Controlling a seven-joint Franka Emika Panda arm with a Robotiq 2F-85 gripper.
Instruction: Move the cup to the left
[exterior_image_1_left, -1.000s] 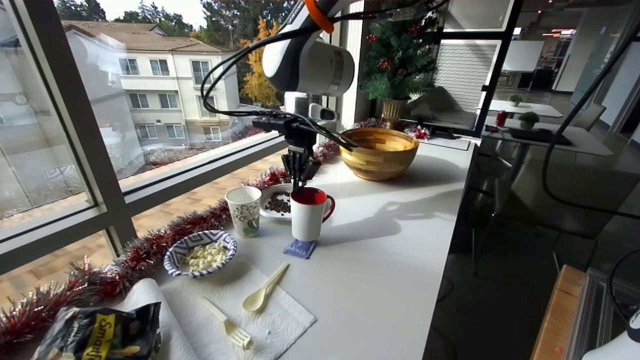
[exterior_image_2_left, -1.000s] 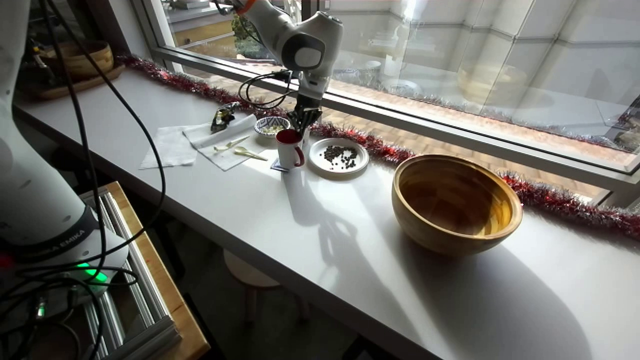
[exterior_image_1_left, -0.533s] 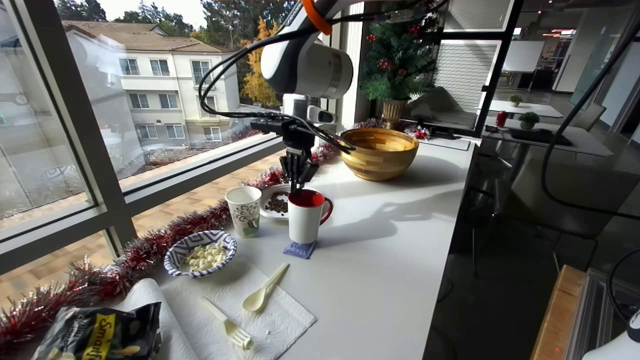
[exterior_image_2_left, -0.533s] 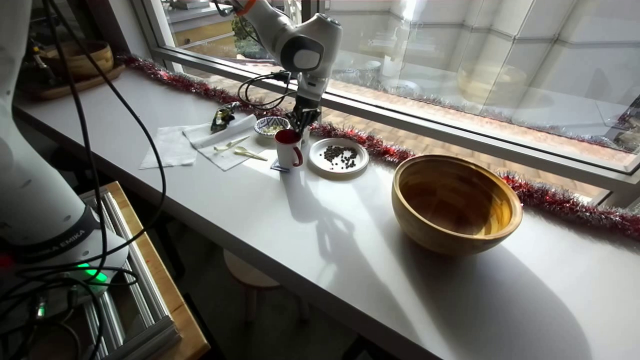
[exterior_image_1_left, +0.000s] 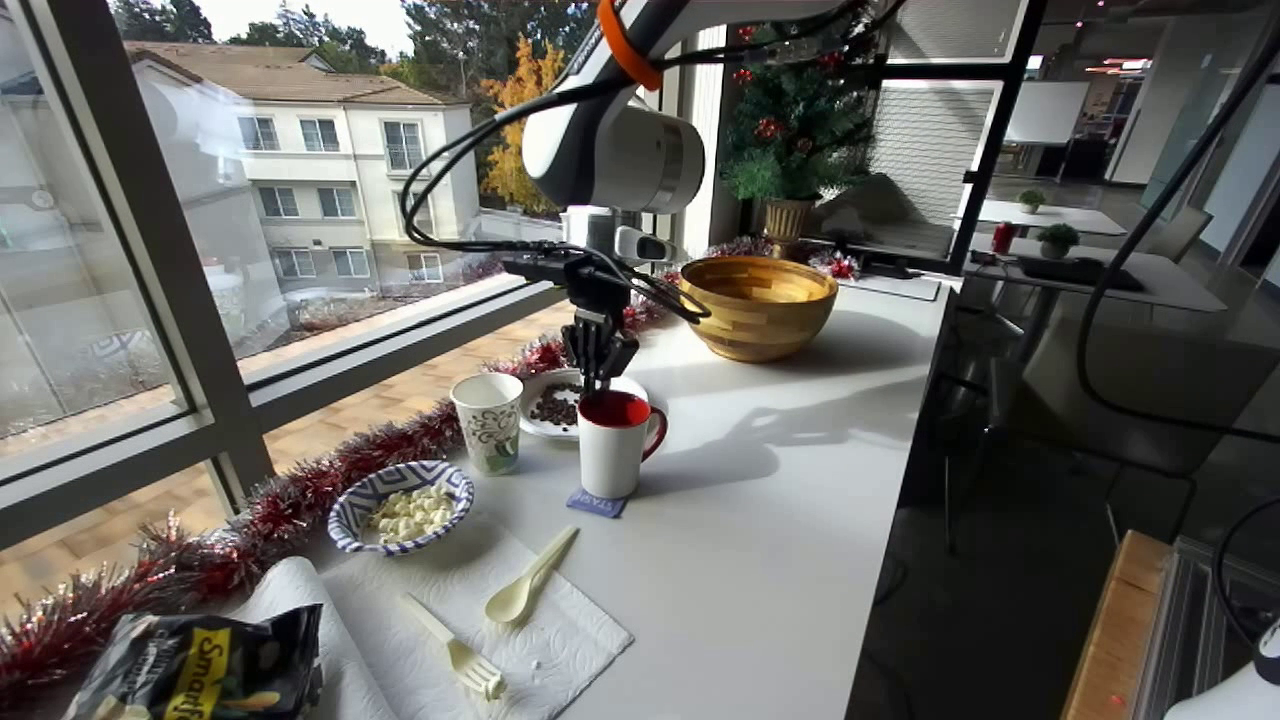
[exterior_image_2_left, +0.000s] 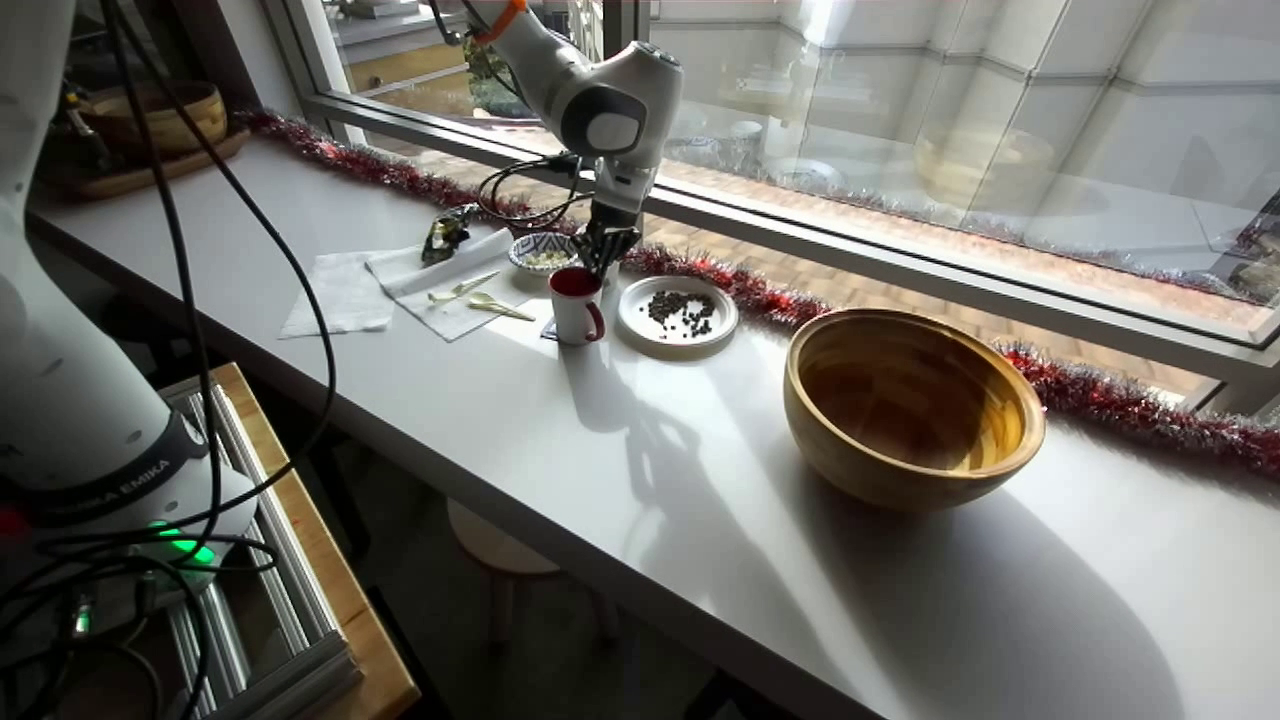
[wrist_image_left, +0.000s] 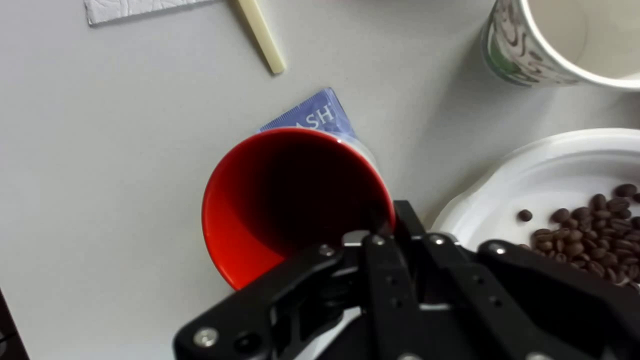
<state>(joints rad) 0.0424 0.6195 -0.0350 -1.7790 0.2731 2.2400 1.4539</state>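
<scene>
In an exterior view, the red-lined mug (exterior_image_1_left: 608, 460) is upright at mid-frame, overlapping a blue Stash sachet (exterior_image_1_left: 595, 504), its red handle (exterior_image_1_left: 657, 434) pointing right, clear of the hand (exterior_image_1_left: 597, 388); whether its base meets the surface (exterior_image_1_left: 760, 580), I can't tell. Here in an exterior view, the arm (exterior_image_2_left: 625, 100) bends down from top centre, hand aimed low, a pose suiting a rim pinch. And the wrist view: fingers (wrist_image_left: 411, 222) nipped together on the mug's wall, lower right of the rim, one inside, one outside, presumably for steering it leftward.
</scene>
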